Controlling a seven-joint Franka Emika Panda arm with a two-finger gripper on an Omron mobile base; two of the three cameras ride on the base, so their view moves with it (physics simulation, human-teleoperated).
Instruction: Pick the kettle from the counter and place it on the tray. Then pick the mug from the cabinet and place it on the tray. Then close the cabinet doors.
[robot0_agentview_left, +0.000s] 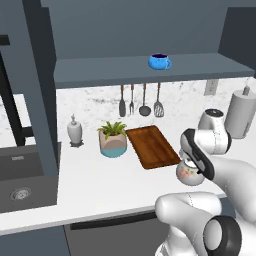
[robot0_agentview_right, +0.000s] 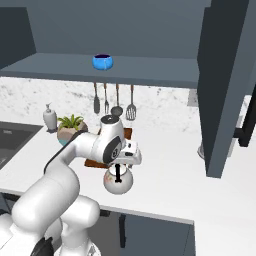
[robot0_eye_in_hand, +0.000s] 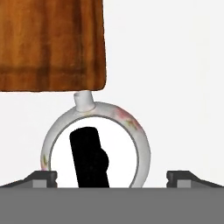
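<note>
We see the end effector directly above the kettle, its fingertips spread wide on either side, released and gripping nothing. The kettle stands on the white counter, spout toward the bare wooden tray just beyond it. A blue mug sits on the open cabinet's shelf. The left base view shows a sink and paper towel roll.

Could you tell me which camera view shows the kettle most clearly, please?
The hand view: the kettle appears large from above, with spout and black handle plain. The right base view shows it small beneath the hand; the left base view shows it partly behind the arm.
</note>
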